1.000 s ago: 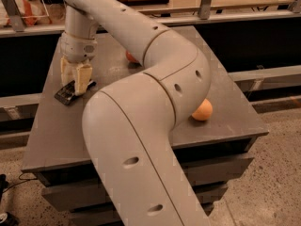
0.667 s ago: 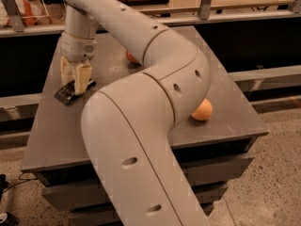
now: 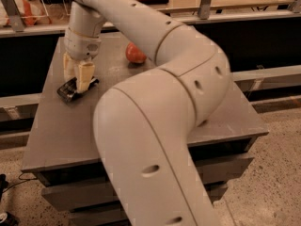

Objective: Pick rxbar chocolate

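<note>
Since the gripper (image 3: 78,81) sits low over the rxbar chocolate (image 3: 66,91) near the table's (image 3: 56,135) left edge, its fingers shut on the bar, the robot should hold the bar firmly and keep lifting straight up.

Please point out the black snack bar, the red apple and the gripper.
black glossy snack bar (image 3: 67,92), camera view, its left end.
red round apple (image 3: 135,54), camera view, its middle.
cream gripper (image 3: 76,83), camera view, its lower end, above the bar.

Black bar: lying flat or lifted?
Lifted: black glossy snack bar is held just off the grey table, under the gripper near its left edge.
</note>
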`<state>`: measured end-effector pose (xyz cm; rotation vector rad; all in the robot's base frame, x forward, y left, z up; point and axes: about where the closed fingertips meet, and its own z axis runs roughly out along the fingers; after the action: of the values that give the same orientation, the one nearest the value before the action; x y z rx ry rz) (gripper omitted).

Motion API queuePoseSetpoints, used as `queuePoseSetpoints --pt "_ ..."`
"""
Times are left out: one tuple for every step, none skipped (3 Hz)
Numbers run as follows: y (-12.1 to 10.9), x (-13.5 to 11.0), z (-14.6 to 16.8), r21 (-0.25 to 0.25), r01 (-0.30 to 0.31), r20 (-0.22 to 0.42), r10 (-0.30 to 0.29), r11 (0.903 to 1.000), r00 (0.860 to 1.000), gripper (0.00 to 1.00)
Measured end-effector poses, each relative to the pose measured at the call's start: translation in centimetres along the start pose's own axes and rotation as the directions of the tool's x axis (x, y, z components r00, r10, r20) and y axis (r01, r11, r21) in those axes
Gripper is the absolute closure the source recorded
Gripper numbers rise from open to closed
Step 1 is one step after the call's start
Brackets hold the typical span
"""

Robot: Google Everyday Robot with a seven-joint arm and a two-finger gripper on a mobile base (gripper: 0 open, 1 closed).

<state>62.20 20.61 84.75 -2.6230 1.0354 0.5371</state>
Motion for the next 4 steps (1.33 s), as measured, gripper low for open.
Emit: queuePoseSetpoints --pt "2.6 -1.6 -4.4 0.177 -0.084 0.021 0.081 0.9806 0.996 1.00" --pt "6.1 -3.7 -8.2 0.335 -0.139 0.068 0.124 0.9319 0.990 1.00" --pt "9.3 -4.3 -9.0 0.432 -0.200 0.109 0.169 0.8797 0.980 1.00" --pt "12.3 -3.7 -7.9 0.459 -0.286 0.149 0.244 0.8412 0.958 1.00"
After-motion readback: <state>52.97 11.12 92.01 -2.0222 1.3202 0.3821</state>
